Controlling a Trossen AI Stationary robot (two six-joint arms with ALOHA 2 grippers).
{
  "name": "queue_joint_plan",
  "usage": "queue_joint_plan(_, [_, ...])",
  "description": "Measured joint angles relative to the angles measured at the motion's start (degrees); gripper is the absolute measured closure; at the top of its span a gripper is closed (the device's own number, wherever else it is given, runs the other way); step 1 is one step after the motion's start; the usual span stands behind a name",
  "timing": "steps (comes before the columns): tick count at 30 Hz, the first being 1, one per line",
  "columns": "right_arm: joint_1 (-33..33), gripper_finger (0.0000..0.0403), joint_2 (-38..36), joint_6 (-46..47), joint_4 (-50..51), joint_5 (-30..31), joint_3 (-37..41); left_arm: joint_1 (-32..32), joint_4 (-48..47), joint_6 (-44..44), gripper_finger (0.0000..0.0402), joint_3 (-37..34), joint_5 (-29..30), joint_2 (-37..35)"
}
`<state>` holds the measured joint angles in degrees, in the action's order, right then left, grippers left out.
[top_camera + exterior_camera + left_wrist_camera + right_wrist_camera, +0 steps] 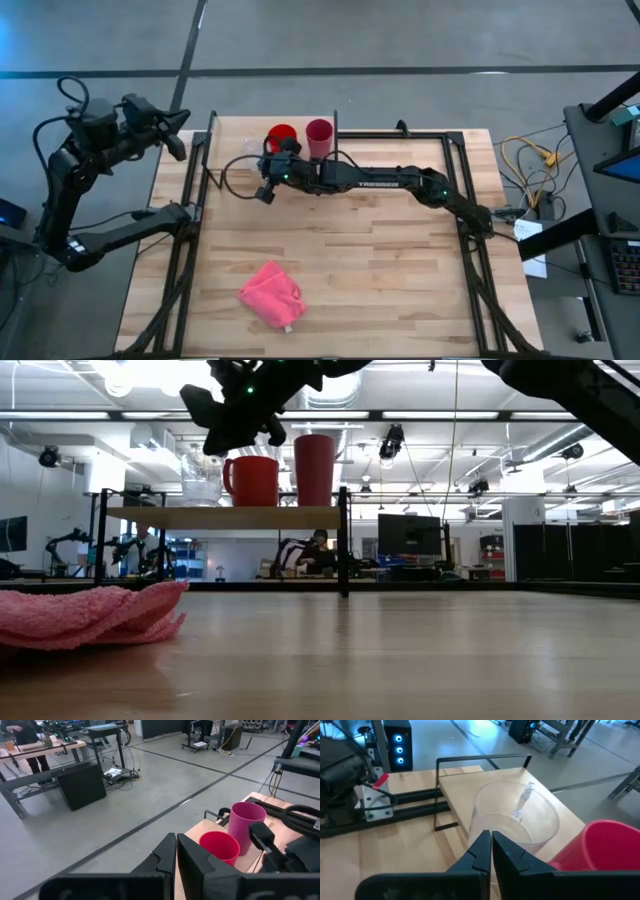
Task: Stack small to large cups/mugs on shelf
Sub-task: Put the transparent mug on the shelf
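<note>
The light wooden rectangular shelf (pixel 225 518) with thin black metal uprights stands at the far edge of the large wooden tabletop (pixel 380 270); on it, in a row, sit the small clear transparent cup (pixel 201 481), the red-orange mug with a handle (pixel 254 481) just beside it, and the taller magenta tumbler (pixel 315 470) next to the mug; the right gripper (pixel 491 845), its dark fingers pressed together and holding nothing, hovers above the shelf close to the clear cup's rim, its arm reaching across the table from the right side; the left gripper (pixel 176 851), fingers likewise closed on nothing, waits off the table's far left corner, raised and pointing toward the shelf; a crumpled pink cloth (pixel 272 293) lies on the near part of the tabletop, well apart from the shelf.
</note>
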<state>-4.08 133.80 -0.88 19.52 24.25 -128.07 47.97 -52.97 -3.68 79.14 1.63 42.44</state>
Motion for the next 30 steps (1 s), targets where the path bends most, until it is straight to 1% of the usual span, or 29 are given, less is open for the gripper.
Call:
queue_joint_plan(16, [-2.1, 0.0394, 0.0, 0.4, -0.1, 0.0, 0.3, 0.0, 0.0, 0.0, 0.0401, 0.0, 0.0, 0.0])
queue_joint_plan(26, [-3.8, 0.0394, 0.0, 0.4, -2.7, -0.2, 0.3, 0.0, 0.0, 0.0, 0.0401, 0.0, 0.0, 0.3])
queue_joint_plan(30, [-3.9, 0.0394, 0.0, 0.4, -3.7, -1.6, 0.3, 0.0, 0.1, 0.0, 0.0402, 0.0, 0.0, 0.3])
